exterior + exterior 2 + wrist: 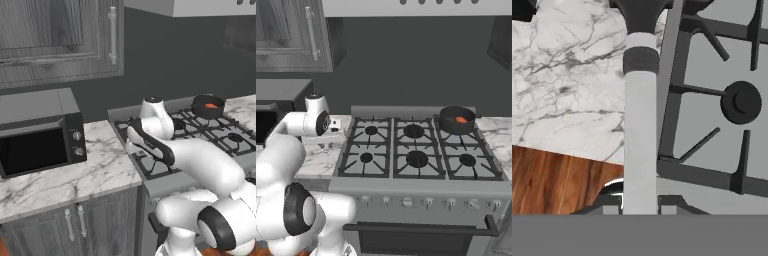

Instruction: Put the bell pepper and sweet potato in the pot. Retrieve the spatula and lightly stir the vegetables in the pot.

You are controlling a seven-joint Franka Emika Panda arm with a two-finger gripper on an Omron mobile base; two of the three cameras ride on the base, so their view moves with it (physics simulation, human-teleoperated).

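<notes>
In the left base view the microwave (40, 132) sits at the left of the frame on the marble counter (95, 175), with the white arm's wrist bent low over the seam between counter and stove (200, 132) at the centre. At the upper right of that frame the pot (208, 106) stands on a rear burner, and an orange patch inside it looks like the sweet potato (211, 105); the bell pepper cannot be made out in it. The right base view puts the wrist at the left edge over the counter, the stove (416, 150) across the middle, and the pot (456, 120) at the upper right on the back right burner, the sweet potato (461, 119) showing orange within. In the hand view the spatula (640, 125) runs straight up the middle, its pale handle rising from the gripper (640, 204) at the bottom, whose fingers are clenched on it, to the black head at the top edge, over the marble counter (567, 90) on the left and a stove grate with burner (741, 102) on the right.
</notes>
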